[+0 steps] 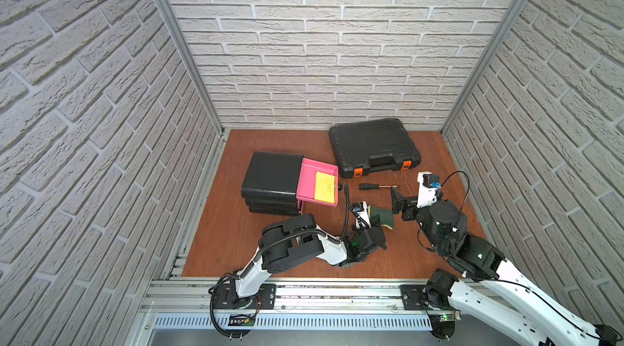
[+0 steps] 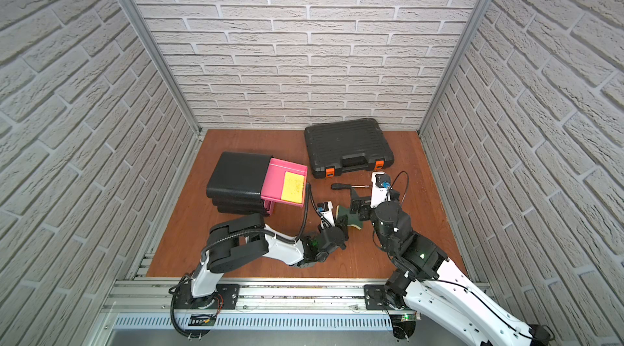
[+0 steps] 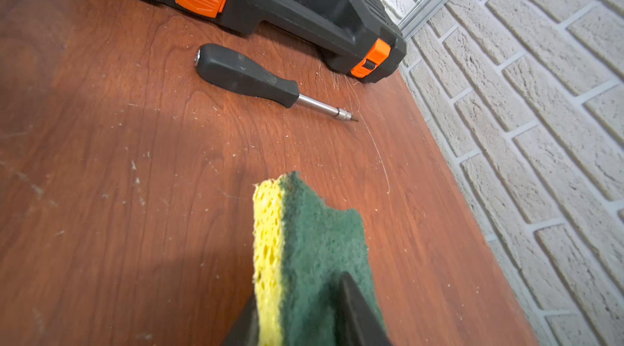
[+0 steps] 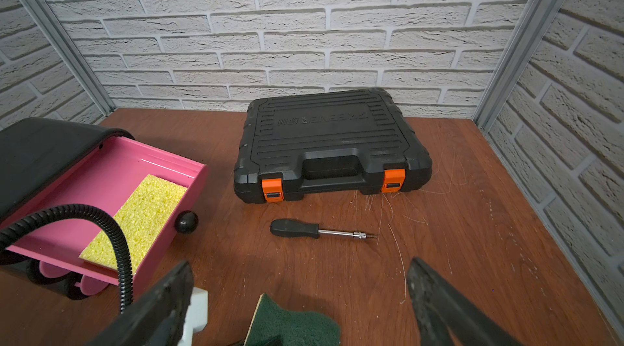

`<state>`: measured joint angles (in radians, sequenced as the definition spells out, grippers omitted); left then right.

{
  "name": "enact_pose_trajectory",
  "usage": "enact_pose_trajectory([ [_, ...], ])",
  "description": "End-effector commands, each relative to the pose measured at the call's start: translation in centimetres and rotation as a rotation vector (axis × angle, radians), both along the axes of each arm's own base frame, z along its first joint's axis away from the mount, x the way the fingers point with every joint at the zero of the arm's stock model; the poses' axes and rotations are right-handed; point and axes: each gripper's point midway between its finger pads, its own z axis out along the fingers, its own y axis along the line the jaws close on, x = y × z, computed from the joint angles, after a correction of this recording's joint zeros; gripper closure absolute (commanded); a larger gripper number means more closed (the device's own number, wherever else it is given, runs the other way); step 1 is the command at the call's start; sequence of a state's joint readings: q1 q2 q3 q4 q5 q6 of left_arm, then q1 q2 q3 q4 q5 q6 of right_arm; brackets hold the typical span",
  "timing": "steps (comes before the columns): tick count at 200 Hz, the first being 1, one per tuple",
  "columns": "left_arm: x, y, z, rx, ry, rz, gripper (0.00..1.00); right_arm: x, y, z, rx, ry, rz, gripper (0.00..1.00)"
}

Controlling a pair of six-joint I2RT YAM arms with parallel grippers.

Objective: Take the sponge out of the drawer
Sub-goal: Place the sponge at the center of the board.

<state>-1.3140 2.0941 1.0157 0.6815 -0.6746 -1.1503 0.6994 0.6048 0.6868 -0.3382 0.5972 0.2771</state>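
sponge (image 3: 314, 249) points lengthwise out of left gripper (image 3: 299, 290), jaws part-open, pinching it.

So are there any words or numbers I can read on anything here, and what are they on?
Black case: raised letters on its lid, upside down in the right wrist view, too blurred to read for sure.
Pink drawer, yellow sponge, green sponge, screwdriver: no writing to see.

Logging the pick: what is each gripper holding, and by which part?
The left gripper pinches the green-and-yellow sponge across its flat faces, at one end. The right gripper is open and empty.
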Motion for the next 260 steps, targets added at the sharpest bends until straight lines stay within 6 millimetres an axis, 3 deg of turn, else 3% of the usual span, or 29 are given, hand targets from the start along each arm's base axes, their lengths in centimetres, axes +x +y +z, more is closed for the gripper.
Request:
enact_pose_trajectory([
  [1,0.0,-0.1,-0.3,0.001,0.006,0.006,0.27,0.3,0.0,1.5,0.024,-0.029,-0.008,0.02],
  [4,0.0,-0.1,-0.3,0.001,0.005,0.007,0.08,0.4,0.0,1.4,0.022,-0.027,-0.008,0.02],
  [9,0.0,-0.1,-0.3,0.002,0.005,0.006,0.02,0.4,-0.1,1.4,0.023,-0.027,-0.011,0.02],
  [74,-0.1,0.4,0.1,0.003,-0.010,0.012,0.02,0.6,-0.5,1.1,0.018,-0.017,-0.032,0.02],
  [124,-0.9,0.8,2.7,0.055,-0.105,0.001,0.02,0.8,-0.6,0.8,0.011,-0.005,-0.041,0.01],
  [196,-1.1,2.1,3.9,0.110,-0.154,0.029,0.02,1.2,-0.6,0.3,0.007,0.019,-0.044,0.01],
  [260,-3.3,2.9,7.2,0.194,-0.165,-0.133,0.02,1.7,-0.8,1.2,0.016,0.031,-0.070,0.01],
])
